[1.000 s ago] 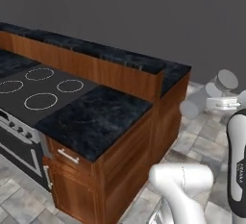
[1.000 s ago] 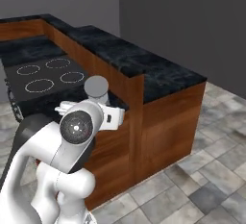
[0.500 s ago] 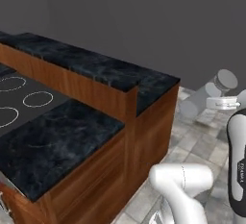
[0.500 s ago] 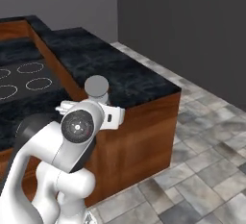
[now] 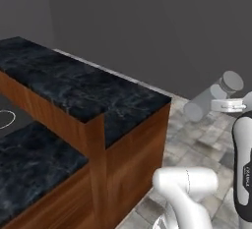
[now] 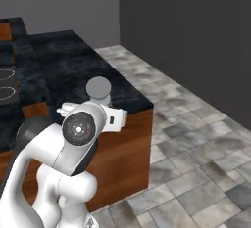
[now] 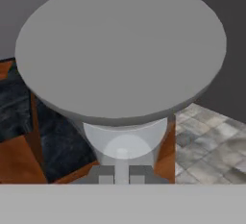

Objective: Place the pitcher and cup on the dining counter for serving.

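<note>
- claw [image 7: 121, 174] is clamped tight on the grey pitcher [image 5: 212, 96], held up in the air
- dining counter [image 5: 74, 88] sits off to its left, pitcher well clear of it

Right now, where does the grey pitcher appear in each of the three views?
Left base view: the pitcher is near the right edge, tilted, at mid height.
Right base view: its round grey end is left of centre.
Hand view: it covers the upper half.
Shared landmark: the black stone dining counter.
</note>
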Robot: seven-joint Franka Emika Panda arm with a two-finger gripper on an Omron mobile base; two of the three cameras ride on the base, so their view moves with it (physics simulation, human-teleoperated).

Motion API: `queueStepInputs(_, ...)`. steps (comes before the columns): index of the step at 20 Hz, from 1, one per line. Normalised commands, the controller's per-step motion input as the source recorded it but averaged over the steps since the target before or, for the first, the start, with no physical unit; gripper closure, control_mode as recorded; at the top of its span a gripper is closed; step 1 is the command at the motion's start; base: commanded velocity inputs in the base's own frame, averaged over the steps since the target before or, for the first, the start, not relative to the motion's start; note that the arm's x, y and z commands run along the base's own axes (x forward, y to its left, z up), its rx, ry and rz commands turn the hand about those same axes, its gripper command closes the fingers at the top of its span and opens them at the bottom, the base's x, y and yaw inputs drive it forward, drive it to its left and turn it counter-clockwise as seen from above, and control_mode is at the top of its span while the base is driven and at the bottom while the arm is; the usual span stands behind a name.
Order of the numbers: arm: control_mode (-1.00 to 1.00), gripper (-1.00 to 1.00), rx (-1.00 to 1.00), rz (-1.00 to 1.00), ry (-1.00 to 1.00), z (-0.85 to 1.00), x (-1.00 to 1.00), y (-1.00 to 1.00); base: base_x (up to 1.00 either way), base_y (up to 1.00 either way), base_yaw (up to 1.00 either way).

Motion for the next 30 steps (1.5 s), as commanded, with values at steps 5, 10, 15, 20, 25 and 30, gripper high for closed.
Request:
queueStepInputs(5,1.0,1.0,0.0,0.0,0.0,0.0,0.0,0.0,0.91,-1.0,0.4)
queueStepInputs(10,1.0,1.0,0.0,0.0,0.0,0.0,0.0,0.0,0.71,-1.0,0.45)
queueStepInputs(15,1.0,1.0,0.0,0.0,0.0,0.0,0.0,0.0,0.26,-0.79,0.62)
queueStepInputs(20,1.0,1.0,0.0,0.0,0.0,0.0,0.0,0.0,0.28,-0.44,0.81)
queueStepInputs(25,-1.0,1.0,-0.01,0.14,0.03,0.0,0.26,0.0,0.29,-0.07,0.35)
queueStepInputs(30,-1.0,1.0,-0.03,0.15,0.15,-0.02,0.92,0.0,0.0,0.0,0.0)
